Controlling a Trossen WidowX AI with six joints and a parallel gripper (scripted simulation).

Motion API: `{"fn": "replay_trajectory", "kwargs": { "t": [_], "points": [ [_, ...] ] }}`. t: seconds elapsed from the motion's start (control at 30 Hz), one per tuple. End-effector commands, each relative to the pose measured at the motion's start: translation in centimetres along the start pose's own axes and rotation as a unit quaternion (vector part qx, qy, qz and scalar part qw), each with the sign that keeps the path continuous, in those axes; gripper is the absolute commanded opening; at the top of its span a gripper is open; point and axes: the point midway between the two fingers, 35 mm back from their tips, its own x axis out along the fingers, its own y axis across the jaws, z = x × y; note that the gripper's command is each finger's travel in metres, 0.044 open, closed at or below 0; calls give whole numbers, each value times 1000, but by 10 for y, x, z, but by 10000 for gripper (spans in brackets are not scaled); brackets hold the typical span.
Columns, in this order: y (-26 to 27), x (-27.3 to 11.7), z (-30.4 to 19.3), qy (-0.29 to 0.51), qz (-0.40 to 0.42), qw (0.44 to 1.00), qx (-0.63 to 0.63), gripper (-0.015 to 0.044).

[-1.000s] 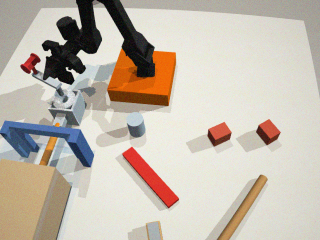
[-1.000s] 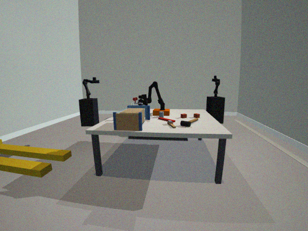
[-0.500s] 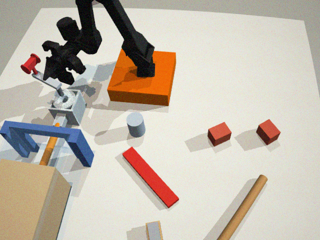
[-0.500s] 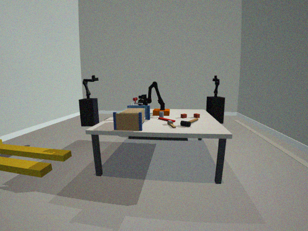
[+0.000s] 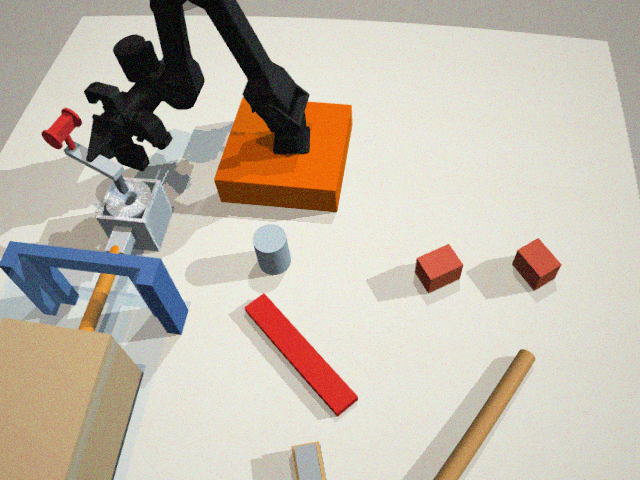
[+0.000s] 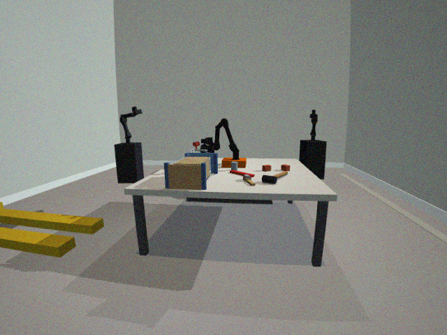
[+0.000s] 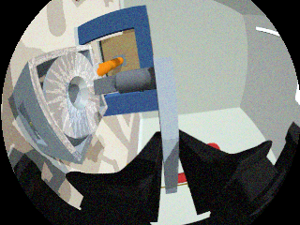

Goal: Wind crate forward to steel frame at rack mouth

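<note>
The winch handle has a pale flat arm (image 5: 98,166) (image 7: 166,89), a red knob (image 5: 62,129) (image 6: 195,144) and a grey square key (image 7: 104,85). My gripper (image 5: 105,156) (image 7: 168,134) is shut on that flat arm. The key points down over the grey winch (image 5: 159,219) (image 7: 25,100); in the wrist view its tip shows beside the round hole (image 7: 77,93), outside it. The brown crate (image 5: 46,392) (image 6: 185,176) (image 7: 132,47) sits flat, with a gap to the blue steel frame (image 5: 77,260) (image 7: 110,24). An orange strap (image 5: 99,299) (image 7: 110,66) runs from crate towards winch.
Beside the winch is the orange arm base (image 5: 315,167) (image 6: 233,162). A grey cylinder (image 5: 272,250), a red bar (image 5: 299,353), two red blocks (image 5: 438,267) (image 5: 537,262), a black-headed mallet (image 6: 269,179) and a small hammer (image 6: 248,178) lie right of the crate.
</note>
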Motion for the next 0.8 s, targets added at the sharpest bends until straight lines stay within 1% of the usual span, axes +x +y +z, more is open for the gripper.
{"fn": "replay_trajectory", "kwargs": {
  "t": [0.0,0.77],
  "points": [
    [0,0,0,0,-1,1000,-1,0],
    [2,0,0,0,-1,1000,-1,0]
  ]
}}
